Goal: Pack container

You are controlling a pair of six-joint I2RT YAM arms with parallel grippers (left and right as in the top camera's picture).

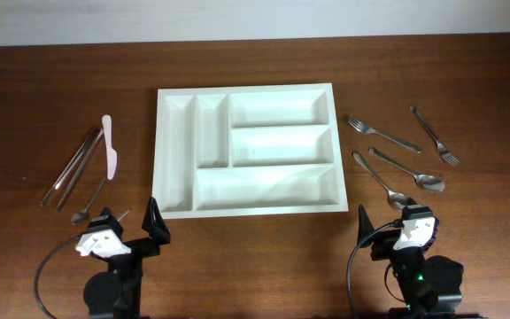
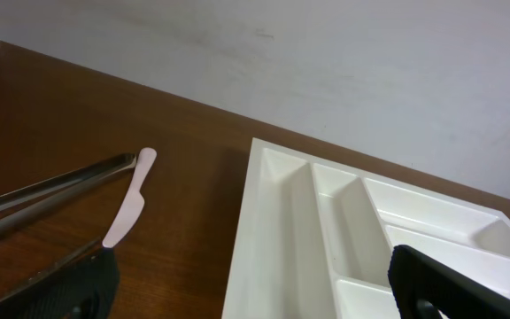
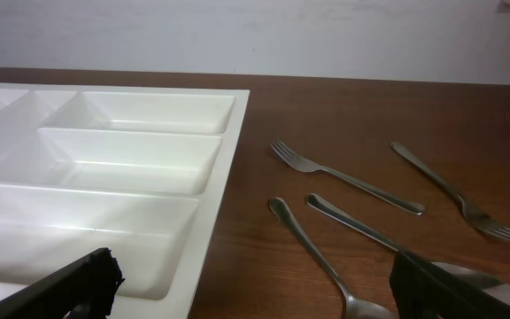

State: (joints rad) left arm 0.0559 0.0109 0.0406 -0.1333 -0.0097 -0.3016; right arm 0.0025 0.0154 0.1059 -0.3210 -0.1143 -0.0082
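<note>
1. Left tool (image 1: 129, 218): the jaws are spread wide with nothing between them. It is parked at the near edge of the tabletop (image 1: 25, 89), just off the container's near-left corner.
2. Right tool (image 1: 392, 221): it is likewise spread and empty, beside the near-right corner.
3. Container (image 1: 248, 89): it is laid flat at the middle. All five compartments are bare, so packing is judged not yet begun.
4. Right group: the nearest spoon (image 1: 377, 177) lies with its bowl just ahead of the right tool. A second spoon (image 1: 403, 167) and two forks (image 1: 386, 135) lie farther off, all apart from one another.
5. Left group: a pale knife (image 1: 109, 146), long metal pieces (image 1: 73, 168) and a small spoon (image 1: 93, 197) lie left of the container.
6. Method: the nearest spoon is best taken first. The handle should be gripped across its width at mid-length, with the jaws lowered squarely to the wood. It should then be lifted clear of the rim, turned parallel to a long compartment and released low.
</note>
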